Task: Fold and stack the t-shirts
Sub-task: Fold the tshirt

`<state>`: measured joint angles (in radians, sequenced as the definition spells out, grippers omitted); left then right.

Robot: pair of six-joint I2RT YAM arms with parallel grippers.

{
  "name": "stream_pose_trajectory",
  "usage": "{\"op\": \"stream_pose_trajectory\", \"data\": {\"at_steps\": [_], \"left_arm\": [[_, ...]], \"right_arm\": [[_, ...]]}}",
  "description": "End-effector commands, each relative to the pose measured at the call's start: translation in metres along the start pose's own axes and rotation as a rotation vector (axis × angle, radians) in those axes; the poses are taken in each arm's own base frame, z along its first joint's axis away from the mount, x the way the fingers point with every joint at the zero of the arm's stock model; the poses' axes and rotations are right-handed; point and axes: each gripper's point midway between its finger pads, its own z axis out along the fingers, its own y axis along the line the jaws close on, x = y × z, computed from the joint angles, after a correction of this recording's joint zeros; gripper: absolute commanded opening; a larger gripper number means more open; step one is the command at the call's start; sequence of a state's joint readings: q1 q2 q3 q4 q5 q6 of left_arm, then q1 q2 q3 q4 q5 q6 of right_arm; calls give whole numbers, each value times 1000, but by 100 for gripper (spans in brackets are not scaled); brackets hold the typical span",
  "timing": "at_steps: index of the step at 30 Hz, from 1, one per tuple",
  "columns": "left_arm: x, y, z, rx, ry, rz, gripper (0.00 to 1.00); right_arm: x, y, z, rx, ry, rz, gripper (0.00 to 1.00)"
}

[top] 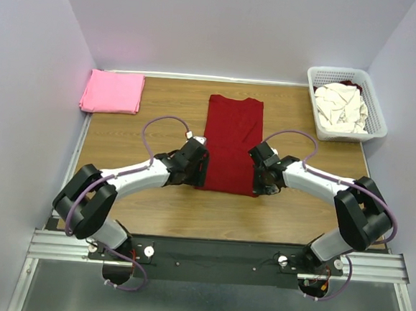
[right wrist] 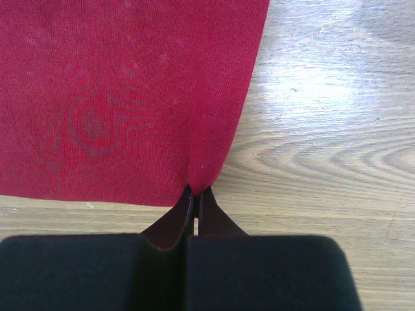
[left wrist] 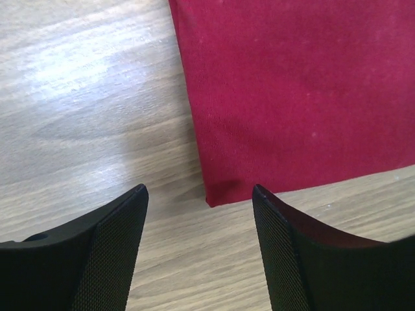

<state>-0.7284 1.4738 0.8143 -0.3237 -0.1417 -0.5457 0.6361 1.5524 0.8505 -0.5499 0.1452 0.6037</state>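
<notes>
A dark red t-shirt lies flat in the middle of the table, folded into a long strip with the collar at the far end. My left gripper is open over its near left corner, the corner lying between the fingertips. My right gripper is shut on the shirt's near right corner, pinching a small ridge of cloth. A bright pink t-shirt lies folded at the far left. Cream-white t-shirts are crumpled in the basket.
A white plastic lattice basket stands at the far right corner. Purple walls close in the table on the left, far and right sides. Bare wood shows either side of the red shirt.
</notes>
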Motion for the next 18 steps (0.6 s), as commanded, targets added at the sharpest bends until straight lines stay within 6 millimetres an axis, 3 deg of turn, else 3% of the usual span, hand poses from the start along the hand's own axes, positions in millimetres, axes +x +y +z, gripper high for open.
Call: {"op": "stream_pose_trajectory", "data": {"at_steps": [1,12,15,18], "left_arm": [[1,0,4,-38,18,10,71],[24,1,28,-78,131,41,60],[27,1,30,-78,145,47,53],[34,1,32,-78,171,55,40]], "right_arm": [[29,-28,13,119,68,-32,1],[31,-29,16,115,64,-40,1],[30,-29,15,115,56,-40,1],[30,-29,15,114,55,-38,1]]}}
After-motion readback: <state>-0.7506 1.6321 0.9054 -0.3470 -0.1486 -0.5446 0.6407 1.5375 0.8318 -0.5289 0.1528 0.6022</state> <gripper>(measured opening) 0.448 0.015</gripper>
